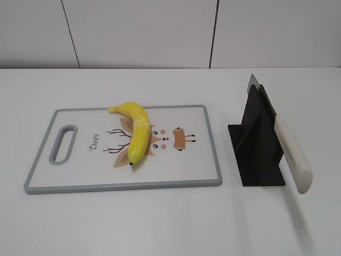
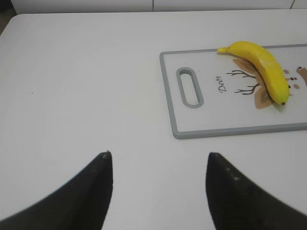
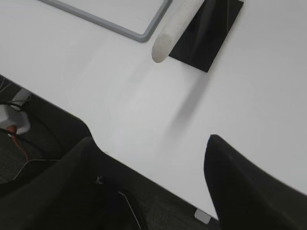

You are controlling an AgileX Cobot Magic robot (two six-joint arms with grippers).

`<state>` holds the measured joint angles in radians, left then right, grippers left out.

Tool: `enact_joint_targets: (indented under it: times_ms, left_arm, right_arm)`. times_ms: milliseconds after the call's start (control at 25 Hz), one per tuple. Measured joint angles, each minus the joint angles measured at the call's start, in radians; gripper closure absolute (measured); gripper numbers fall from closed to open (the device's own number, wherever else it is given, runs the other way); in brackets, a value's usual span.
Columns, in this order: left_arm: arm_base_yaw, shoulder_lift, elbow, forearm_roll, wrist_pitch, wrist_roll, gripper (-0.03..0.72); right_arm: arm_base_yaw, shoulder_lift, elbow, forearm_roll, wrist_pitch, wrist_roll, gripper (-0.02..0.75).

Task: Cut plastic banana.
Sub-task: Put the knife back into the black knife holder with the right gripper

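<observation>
The plastic banana (image 1: pixel 136 132) lies on a white cutting board (image 1: pixel 80 178) with a grey rim and a deer print; it also shows in the left wrist view (image 2: pixel 261 67). A knife with a white handle (image 1: pixel 292 154) leans in a black stand (image 1: pixel 256 144) to the right of the board. Its handle end shows in the right wrist view (image 3: pixel 170 33). My left gripper (image 2: pixel 158 158) is open and empty over bare table, left of the board. My right gripper (image 3: pixel 148 143) is open and empty above the table's front edge, short of the knife. Neither gripper shows in the exterior view.
The board (image 2: pixel 230 129) has a slot handle (image 1: pixel 63 144) at its left end. In the right wrist view the table edge runs diagonally, with floor and cables (image 3: pixel 14 129) below it. A white wall stands behind the table.
</observation>
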<state>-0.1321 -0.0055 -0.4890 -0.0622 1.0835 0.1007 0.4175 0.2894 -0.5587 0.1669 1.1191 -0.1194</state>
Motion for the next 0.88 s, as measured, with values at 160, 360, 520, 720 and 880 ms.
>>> enact_joint_targets:
  times_ms: [160, 360, 520, 720, 880]
  left_arm:
    - [0.000, 0.000, 0.000, 0.000, 0.000, 0.000, 0.108]
    - [0.000, 0.000, 0.000, 0.000, 0.001, 0.000, 0.108]
    - [0.000, 0.000, 0.000, -0.001, 0.001, 0.000, 0.108]
    - [0.008, 0.000, 0.000, -0.001, 0.001, 0.000, 0.108]
    - [0.059, 0.000, 0.000, -0.001, 0.001, 0.000, 0.108]
  right_arm:
    - [0.000, -0.143, 0.014, 0.001, 0.013, 0.000, 0.232]
    - [0.000, -0.284, 0.018, -0.004, 0.006, 0.000, 0.256]
    - [0.000, -0.295, 0.031, -0.002, -0.033, 0.000, 0.259]
    - [0.000, -0.295, 0.056, 0.024, -0.066, 0.000, 0.262]
    - [0.000, -0.295, 0.057, 0.026, -0.069, 0.000, 0.262]
